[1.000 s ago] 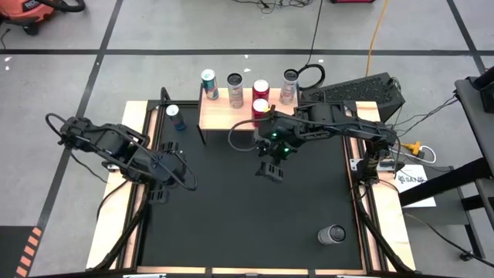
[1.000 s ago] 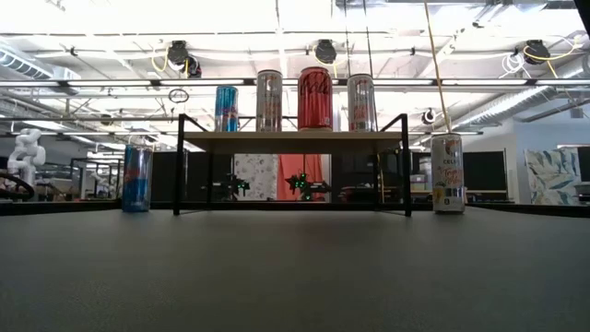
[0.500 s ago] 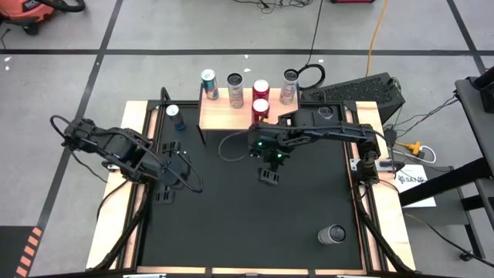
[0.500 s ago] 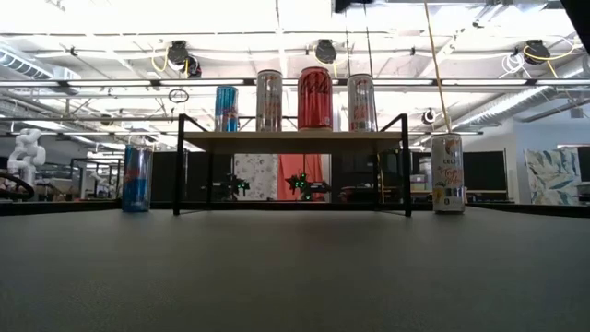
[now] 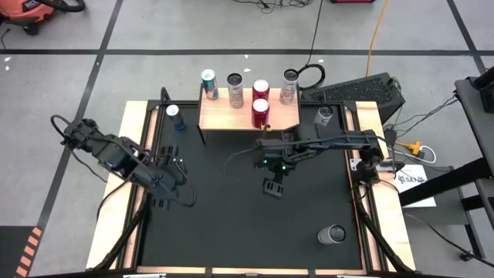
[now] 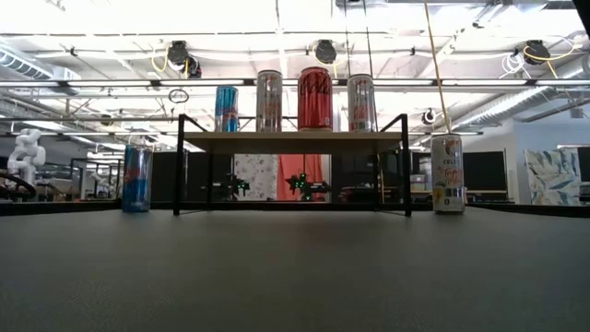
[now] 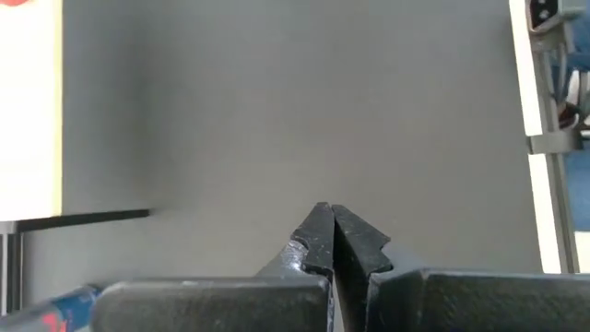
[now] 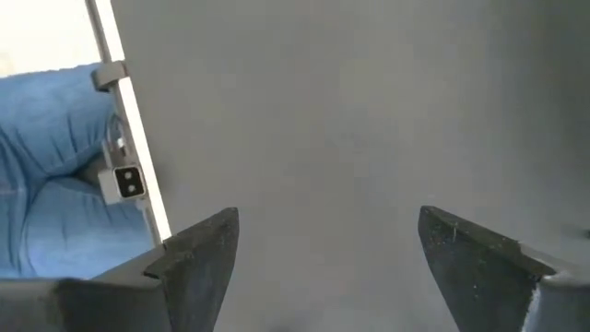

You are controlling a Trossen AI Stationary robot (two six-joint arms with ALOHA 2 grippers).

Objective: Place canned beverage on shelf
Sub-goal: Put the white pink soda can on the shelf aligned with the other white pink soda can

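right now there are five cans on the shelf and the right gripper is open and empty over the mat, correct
Correct: the shelf holds five cans. The high view shows four in a row along the board and a second red can in front, and the low view shows only four because one red can hides the other. The rest holds: the right gripper is open and empty over the mat.

A robotics lab or workshop: taped concrete floor, exposed ceiling lights, distant workbenches.
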